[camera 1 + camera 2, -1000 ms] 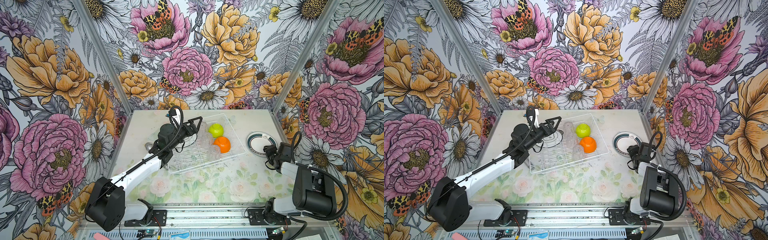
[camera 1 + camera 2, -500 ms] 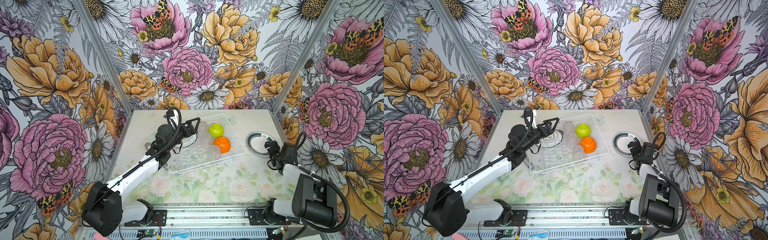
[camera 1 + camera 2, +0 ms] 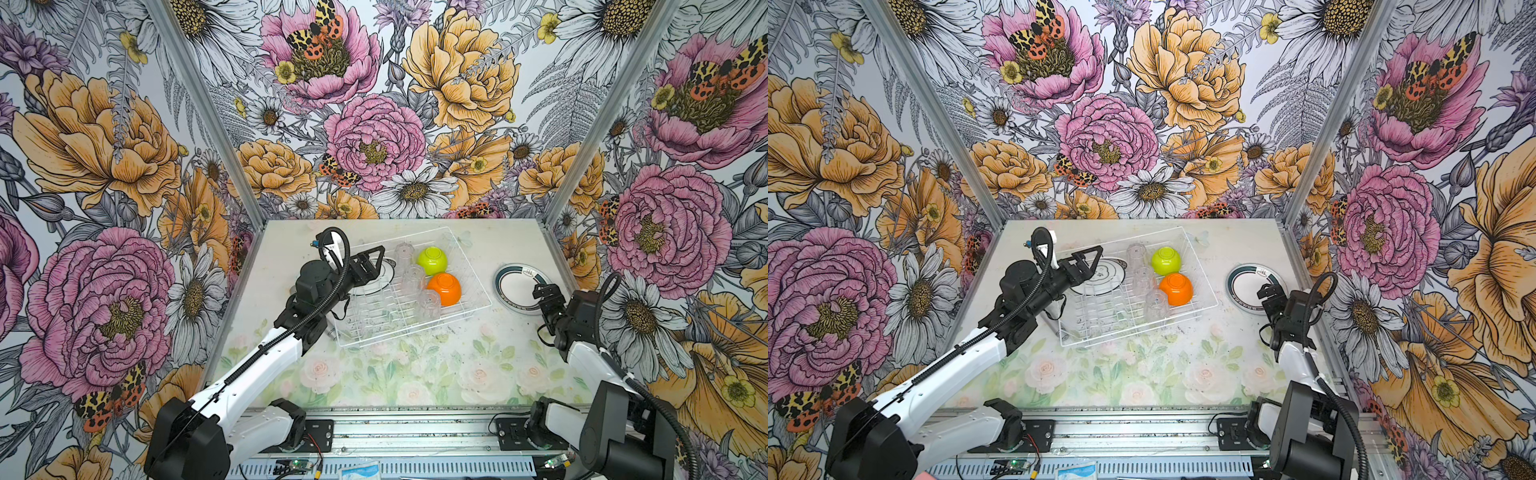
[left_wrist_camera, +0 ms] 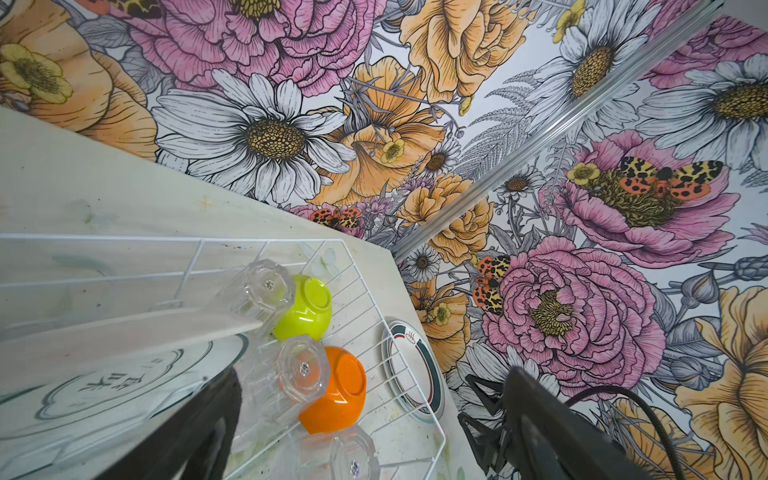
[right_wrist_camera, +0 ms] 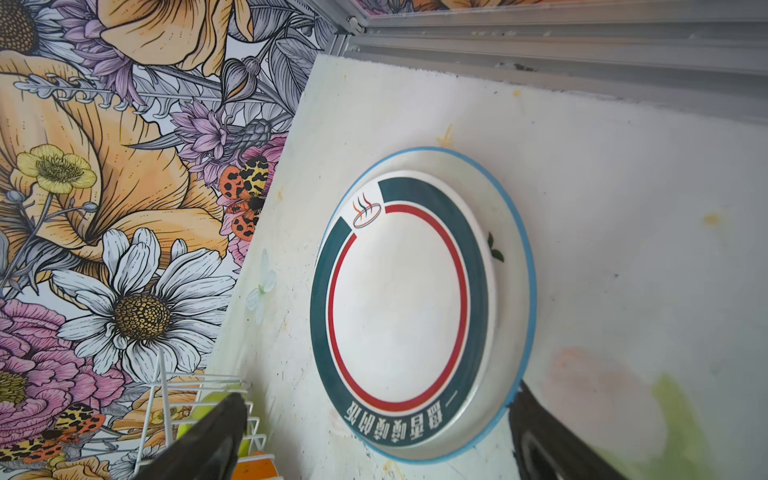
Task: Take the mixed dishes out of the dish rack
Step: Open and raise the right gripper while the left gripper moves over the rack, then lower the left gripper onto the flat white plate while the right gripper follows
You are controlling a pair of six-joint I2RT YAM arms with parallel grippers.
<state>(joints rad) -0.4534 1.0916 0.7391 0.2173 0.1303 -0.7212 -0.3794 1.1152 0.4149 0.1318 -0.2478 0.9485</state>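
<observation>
The right gripper (image 3: 545, 291) has just sprung wide, leaving a dark-rimmed plate (image 3: 516, 286) stacked by the bench's (image 3: 415, 374) right edge; the left gripper (image 3: 371, 266), also spread and empty, hovers over the next plate (image 3: 1106, 272) in the dish rack (image 3: 415, 327); unloading continues.

**Four views, bright and evenly lit by soft, diffuse light.**
In both top views I see the table (image 3: 415, 374) (image 3: 1142, 374) washed pale, with faint, soft-edged shadows that mark no single direction; focus is sharp throughout. My wrist views stretch the scene toward the frame edges. Close to the lenses, the left fingers (image 4: 195, 432) and right fingers (image 5: 208, 436) are dark and blurred, and a pale smear, likely a plate (image 4: 124, 336), is out of focus.
</observation>
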